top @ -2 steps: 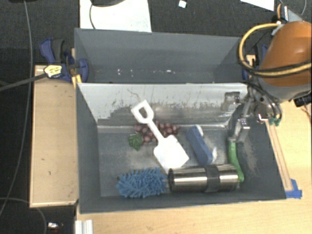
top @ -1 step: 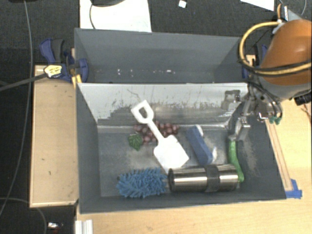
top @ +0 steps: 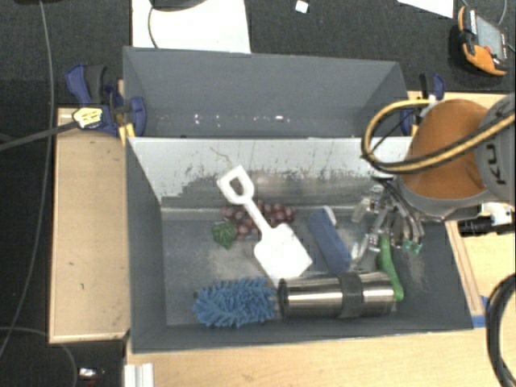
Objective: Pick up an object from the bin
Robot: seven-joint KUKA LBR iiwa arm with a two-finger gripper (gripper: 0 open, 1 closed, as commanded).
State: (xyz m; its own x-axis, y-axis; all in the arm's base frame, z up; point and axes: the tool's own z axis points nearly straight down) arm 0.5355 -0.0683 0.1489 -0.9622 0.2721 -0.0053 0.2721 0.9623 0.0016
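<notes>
The arm [top: 451, 156] reaches in from the right, its hand [top: 377, 230] pointing down.

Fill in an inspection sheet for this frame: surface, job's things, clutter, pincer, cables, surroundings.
Surface: grey metal bin, floor scuffed along the far wall.
Job's things: green stick and blue bar lie nearest the pincer, at the bin's right.
Clutter: white toy shovel lying across a purple grape bunch; blue chenille duster and steel flask with a black band along the near wall.
Pincer: pincer low in the bin's right side, just above the green stick; whether it grips anything cannot be told.
Cables: yellow and black cables loop by the arm's orange cover.
Surroundings: white paper sheet on dark ground beyond the far wall.
</notes>
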